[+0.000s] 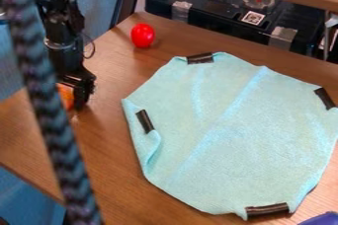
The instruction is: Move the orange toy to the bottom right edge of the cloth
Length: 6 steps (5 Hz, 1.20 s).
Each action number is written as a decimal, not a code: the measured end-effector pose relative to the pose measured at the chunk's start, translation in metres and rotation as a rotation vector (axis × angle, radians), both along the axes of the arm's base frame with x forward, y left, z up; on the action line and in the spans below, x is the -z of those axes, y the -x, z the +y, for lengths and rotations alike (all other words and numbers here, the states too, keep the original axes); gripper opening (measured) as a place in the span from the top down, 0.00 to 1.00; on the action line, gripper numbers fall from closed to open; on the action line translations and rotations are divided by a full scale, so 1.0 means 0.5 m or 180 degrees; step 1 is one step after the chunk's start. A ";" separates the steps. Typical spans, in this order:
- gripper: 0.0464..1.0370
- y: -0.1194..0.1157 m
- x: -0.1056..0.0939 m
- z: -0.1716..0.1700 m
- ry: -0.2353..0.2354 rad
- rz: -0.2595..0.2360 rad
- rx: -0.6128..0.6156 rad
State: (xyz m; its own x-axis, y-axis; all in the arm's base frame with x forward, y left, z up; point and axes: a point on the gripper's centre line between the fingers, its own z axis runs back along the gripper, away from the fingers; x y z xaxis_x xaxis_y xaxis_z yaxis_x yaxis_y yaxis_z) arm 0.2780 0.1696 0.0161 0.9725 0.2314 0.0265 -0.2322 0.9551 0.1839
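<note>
At the left of the camera view, the black gripper (78, 91) hangs low over the wooden table, left of the cloth. The orange toy (66, 95) is right at the gripper, partly covered by it and by a dark braided cord. Whether the toy is held or touches the table, I cannot tell. The light blue cloth (231, 135) lies spread on the table, with strips of black tape at its edges and its left edge folded over.
A red egg-shaped object (143, 35) stands on the table (105, 135) above the cloth's upper left. The braided cord (49, 105) crosses the left side close to the camera. A black case (224, 14) is at the back, a purple object (321, 219) at the bottom right corner.
</note>
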 end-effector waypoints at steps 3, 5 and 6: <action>0.41 0.001 0.003 -0.013 0.0121 -0.0018 -0.0050; 0.41 -0.044 -0.021 -0.075 0.0432 -0.0127 -0.0124; 0.41 -0.083 -0.052 -0.139 0.0489 -0.0276 -0.0002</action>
State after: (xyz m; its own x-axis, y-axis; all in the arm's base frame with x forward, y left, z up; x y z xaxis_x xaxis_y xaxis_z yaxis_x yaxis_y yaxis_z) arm 0.3195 0.1003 0.0420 0.9679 0.2399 0.0744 -0.2416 0.9703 0.0151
